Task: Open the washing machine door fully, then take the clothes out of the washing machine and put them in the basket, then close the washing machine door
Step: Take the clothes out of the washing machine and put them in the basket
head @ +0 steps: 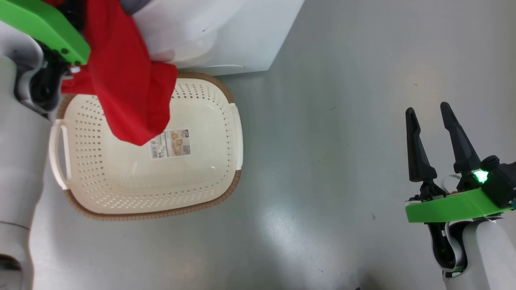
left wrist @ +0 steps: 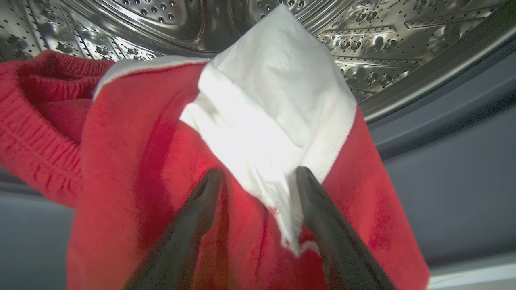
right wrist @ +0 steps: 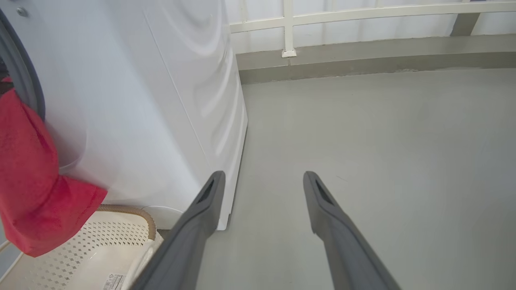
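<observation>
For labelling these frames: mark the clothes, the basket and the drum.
clothes (head: 125,80), head view, hanging red fabric.
basket (head: 161,216), head view, brown near rim.
drum (left wrist: 383,40), left wrist view, perforated steel wall.

The left gripper (left wrist: 260,173) holds its two dark fingers (left wrist: 189,233) spread wide, pointing into the clothes (left wrist: 133,169): red fabric with a white panel lying between the fingertips and a gathered red waistband at the left. Behind them is the washing machine (left wrist: 463,193), its perforated steel drum (left wrist: 383,44) curving above the grey rubber ring (left wrist: 451,133)
</observation>
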You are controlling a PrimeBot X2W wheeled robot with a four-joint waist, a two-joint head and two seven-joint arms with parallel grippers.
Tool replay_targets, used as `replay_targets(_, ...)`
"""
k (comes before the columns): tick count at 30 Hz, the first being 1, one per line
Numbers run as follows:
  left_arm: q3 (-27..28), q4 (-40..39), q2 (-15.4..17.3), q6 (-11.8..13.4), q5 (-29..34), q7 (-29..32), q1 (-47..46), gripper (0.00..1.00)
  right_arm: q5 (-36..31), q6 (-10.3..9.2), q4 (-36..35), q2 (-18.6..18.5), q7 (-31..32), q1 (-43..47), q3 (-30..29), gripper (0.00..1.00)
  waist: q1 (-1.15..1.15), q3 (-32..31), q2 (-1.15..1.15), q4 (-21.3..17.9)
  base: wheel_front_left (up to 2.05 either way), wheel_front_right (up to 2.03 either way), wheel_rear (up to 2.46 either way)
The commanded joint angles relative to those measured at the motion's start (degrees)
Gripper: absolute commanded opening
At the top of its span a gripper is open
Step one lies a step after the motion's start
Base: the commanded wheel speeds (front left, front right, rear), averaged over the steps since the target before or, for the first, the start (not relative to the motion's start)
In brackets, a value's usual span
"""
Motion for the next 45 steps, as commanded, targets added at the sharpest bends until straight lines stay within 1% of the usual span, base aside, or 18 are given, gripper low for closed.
replay_targets(1,0.40,-0.47,3.25,-0.31,-0.33,0.11,-1.25,1.00,0.53,0.35,-1.30,-0.12,-0.36,0.08,1.52,1.00,0.00,0.30,0.00,-0.41,0.00,0.00,0.00)
replay_targets(4,-1.36,1.32,3.79,-0.31,-1.29,-0.01,-2.39,1.00,0.57,0.35,-1.37,-0.12,-0.36,-0.02,1.56,1.00,0.00,0.52,0.00,-0.80,0.00,0.00,0.00)
replay_targets(5,-1.86,1.81,3.86,-0.31,-1.61,-0.24,-2.74,0.70,0.57,0.35,-1.40,-0.12,-0.36,-0.05,1.57,1.00,0.00,0.57,0.00,-0.89,0.00,0.00,0.00)
replay_targets(6,-2.37,2.26,3.86,-0.31,-1.94,-0.41,-3.03,0.50,0.57,0.35,-1.42,-0.12,-0.36,-0.09,1.56,1.00,0.00,0.62,0.00,-0.95,0.00,0.00,0.00)
replay_targets(7,-3.00,2.60,3.81,-0.31,-2.23,-0.48,-3.25,0.34,0.56,0.35,-1.45,-0.12,-0.36,-0.14,1.52,1.00,0.00,0.65,0.00,-0.97,0.00,0.00,0.00)
replay_targets(8,-3.63,2.78,3.84,-0.31,-2.43,-0.86,-3.44,0.00,0.55,0.35,-1.46,-0.12,-0.36,-0.19,1.48,1.00,0.00,0.68,0.00,-0.99,0.00,0.00,0.00)
replay_targets(12,-4.99,3.12,3.84,-0.31,-4.26,-3.62,-3.81,0.00,0.49,0.35,-1.58,-0.12,-0.36,-0.34,1.20,1.00,0.00,0.73,0.00,-0.83,0.00,0.00,0.00)
replay_targets(19,-6.87,2.35,3.93,-0.31,-6.85,-12.47,-2.25,0.00,0.10,0.35,-1.55,-0.12,-0.36,-0.30,0.15,1.00,0.00,-0.08,0.00,0.41,0.00,0.00,0.00)
replay_targets(23,-5.91,-0.08,4.42,-0.31,-7.24,-15.04,-0.08,0.00,-0.23,0.35,-1.61,-0.12,-0.36,0.04,-0.45,1.00,0.00,-1.14,0.00,1.45,0.00,0.00,0.00)
replay_targets(26,0.37,-7.20,5.36,-0.31,-3.70,-15.14,2.66,0.00,-0.48,0.35,-1.78,-0.12,-0.36,0.29,-0.96,1.00,0.00,-1.64,0.00,2.29,0.00,0.00,0.00)
replay_targets(28,5.58,-13.02,4.94,-0.31,0.83,-15.15,6.15,0.00,-0.68,0.35,-1.89,-0.12,-0.36,0.49,-1.12,1.00,0.00,-2.04,0.00,2.75,0.00,0.00,0.00)
replay_targets(30,10.93,-18.96,3.53,-0.31,5.86,-15.16,10.13,0.00,-0.86,0.35,-1.99,-0.12,-0.36,0.78,-1.28,1.00,0.00,-2.37,0.00,3.13,0.00,0.00,0.00)
replay_targets(31,10.93,-18.96,3.53,-0.31,5.86,-15.16,10.13,0.00,-0.86,0.35,-1.99,-0.12,-0.36,0.78,-1.28,1.00,0.00,-2.37,0.00,3.13,0.00,0.00,0.00)
replay_targets(32,15.62,-24.82,1.52,-0.31,10.84,-15.16,14.26,0.00,-1.04,0.35,-1.97,-0.12,-0.36,1.09,-1.47,1.00,0.00,-2.79,0.00,3.51,0.00,0.00,0.00)
replay_targets(33,15.62,-24.82,1.52,-0.31,10.84,-15.16,14.26,0.00,-1.04,0.35,-1.97,-0.12,-0.36,1.09,-1.47,1.00,0.00,-2.79,0.00,3.51,0.00,0.00,0.00)
replay_targets(36,21.41,-33.42,-2.04,-0.31,16.37,-15.17,19.85,0.00,-1.29,0.35,-1.90,-0.12,-0.36,1.45,-1.47,1.00,0.00,-3.34,0.00,3.96,0.00,0.00,0.00)
replay_targets(39,25.07,-40.97,-4.93,-0.31,20.30,-15.17,24.62,0.00,-1.43,0.35,-1.75,-0.12,-0.36,1.81,-1.44,1.00,0.00,-3.93,0.00,4.37,0.00,0.00,0.00)
replay_targets(45,27.29,-53.56,-7.87,-0.31,25.92,-15.17,33.47,0.00,-1.45,0.35,-1.51,-0.12,-0.36,2.30,-1.11,1.00,0.00,-4.86,0.00,4.52,0.00,0.00,0.00)
